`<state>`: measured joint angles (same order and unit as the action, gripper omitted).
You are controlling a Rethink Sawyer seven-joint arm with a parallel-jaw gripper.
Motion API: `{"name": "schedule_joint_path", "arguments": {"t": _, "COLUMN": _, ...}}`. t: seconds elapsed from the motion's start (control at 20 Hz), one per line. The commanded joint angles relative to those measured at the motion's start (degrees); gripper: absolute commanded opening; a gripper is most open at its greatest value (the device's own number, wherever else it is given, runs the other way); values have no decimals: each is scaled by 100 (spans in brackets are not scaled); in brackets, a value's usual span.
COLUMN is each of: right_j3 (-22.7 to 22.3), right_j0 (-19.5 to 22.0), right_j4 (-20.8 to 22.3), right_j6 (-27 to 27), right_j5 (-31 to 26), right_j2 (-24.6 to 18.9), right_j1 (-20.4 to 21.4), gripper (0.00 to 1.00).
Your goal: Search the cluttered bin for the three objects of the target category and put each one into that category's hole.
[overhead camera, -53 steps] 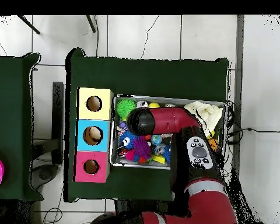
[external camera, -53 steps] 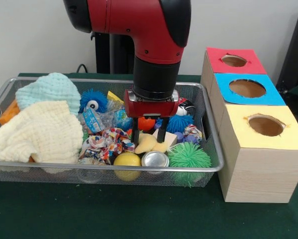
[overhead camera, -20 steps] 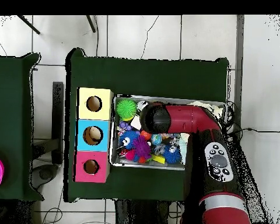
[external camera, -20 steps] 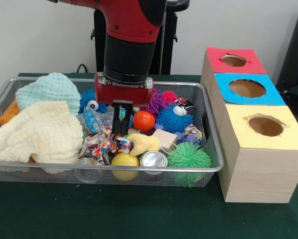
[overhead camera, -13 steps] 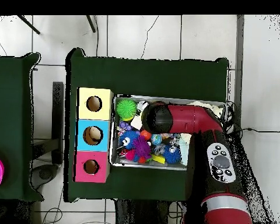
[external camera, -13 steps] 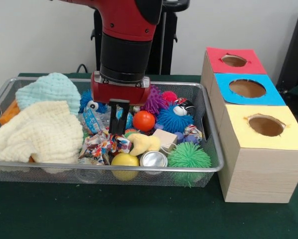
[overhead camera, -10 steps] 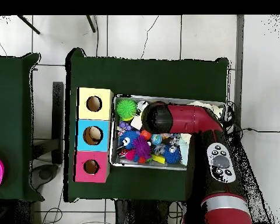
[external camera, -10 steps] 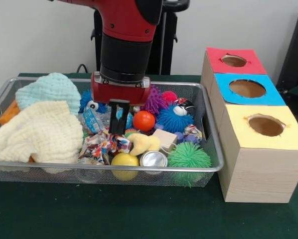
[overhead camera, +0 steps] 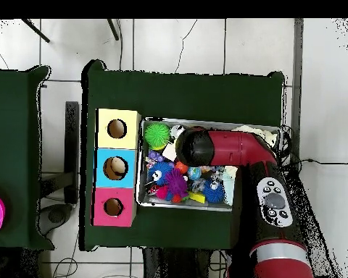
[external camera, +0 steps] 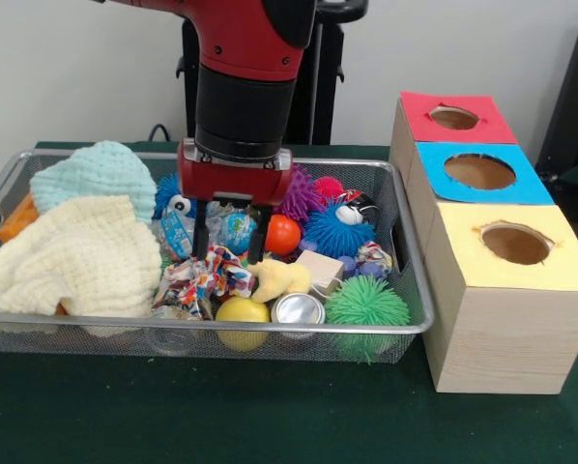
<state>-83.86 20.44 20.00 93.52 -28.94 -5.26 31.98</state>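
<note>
Hovering mid-bin, the gripper has its fingers spread above a crinkly multicoloured bundle; the neighbouring orange ball might get snagged too.

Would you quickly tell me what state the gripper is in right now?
Gripper: open, holding nothing, its fingers above a crinkly multicoloured bundle in the wire mesh bin.

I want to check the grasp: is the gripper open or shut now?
Open. In the front view the gripper shows its two fingers spread apart over the bin, above a multicoloured crinkly bundle.
</note>
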Motion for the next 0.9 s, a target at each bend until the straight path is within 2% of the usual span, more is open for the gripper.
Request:
{"name": "schedule_joint_path", "arguments": {"t": 0.05, "right_j3": -488, "right_j0": 190, "right_j4": -283, "right_j6": 553, "right_j5": -104, "right_j2": -354, "right_j1": -89, "gripper": 100}}
{"name": "schedule_joint_path", "arguments": {"t": 0.25, "right_j3": -503, "right_j0": 222, "right_j4": -409, "right_j6": 519, "right_j5": -180, "right_j2": -435, "right_j1": -68, "gripper": 100}}
{"name": "schedule_joint_path", "arguments": {"t": 0.45, "right_j3": -535, "right_j0": 94, "right_j4": -464, "right_j6": 712, "right_j5": -63, "right_j2": -320, "right_j1": -118, "gripper": 100}}
{"name": "schedule_joint_path", "arguments": {"t": 0.55, "right_j3": -619, "right_j0": -92, "right_j4": -545, "right_j6": 1160, "right_j5": 139, "right_j2": -76, "right_j1": -35, "gripper": 100}}
{"name": "schedule_joint_path", "arguments": {"t": 0.65, "right_j3": -692, "right_j0": -421, "right_j4": -708, "right_j6": 1940, "right_j5": 446, "right_j2": 370, "right_j1": 12, "gripper": 100}}
{"name": "schedule_joint_path", "arguments": {"t": 0.8, "right_j3": -871, "right_j0": -625, "right_j4": -1286, "right_j6": 2775, "right_j5": 531, "right_j2": 663, "right_j1": -3, "gripper": 100}}
{"name": "schedule_joint_path", "arguments": {"t": 0.9, "right_j3": -902, "right_j0": -662, "right_j4": -1614, "right_j6": 3045, "right_j5": 677, "right_j2": 779, "right_j1": -87, "gripper": 100}}
